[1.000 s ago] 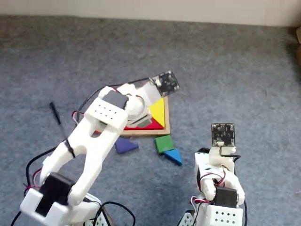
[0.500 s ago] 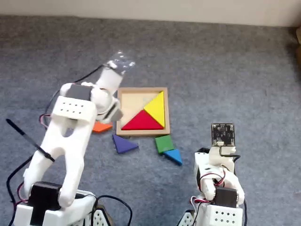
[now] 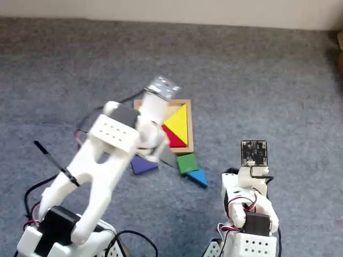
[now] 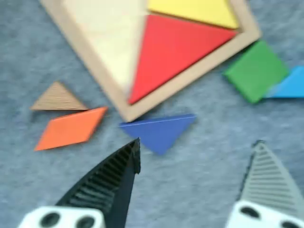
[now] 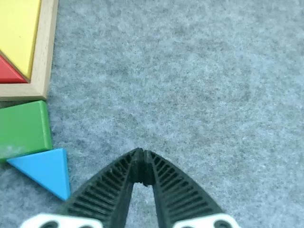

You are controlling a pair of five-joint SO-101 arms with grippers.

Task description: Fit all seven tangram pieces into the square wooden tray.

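From above, we see the left arm (image 3: 112, 144) stretched over the left half of the wooden tray (image 3: 189, 128) at frame centre. The yellow triangle (image 3: 179, 124) and red triangle (image 3: 174, 139) sit inside, against its right edge. The green square (image 3: 186, 163) and light blue triangle (image 3: 198, 177) lie just below its lower right corner, and open carpet (image 3: 268, 69) spreads right.

In the left wrist view, the left gripper (image 4: 197, 142) hangs spread and empty near the dark blue triangle (image 4: 159, 133), which lies just beside the tray's corner. An orange parallelogram (image 4: 71, 128) and a tan triangle (image 4: 58, 97) lie off the rim.

In the right wrist view, the right gripper (image 5: 141, 165) is pinched closed on nothing over bare carpet.

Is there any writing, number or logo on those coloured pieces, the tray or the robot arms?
None can be read. The green square, the red triangle and the wooden tray look plain. Any marks on the circuit board atop an arm are too small to read.
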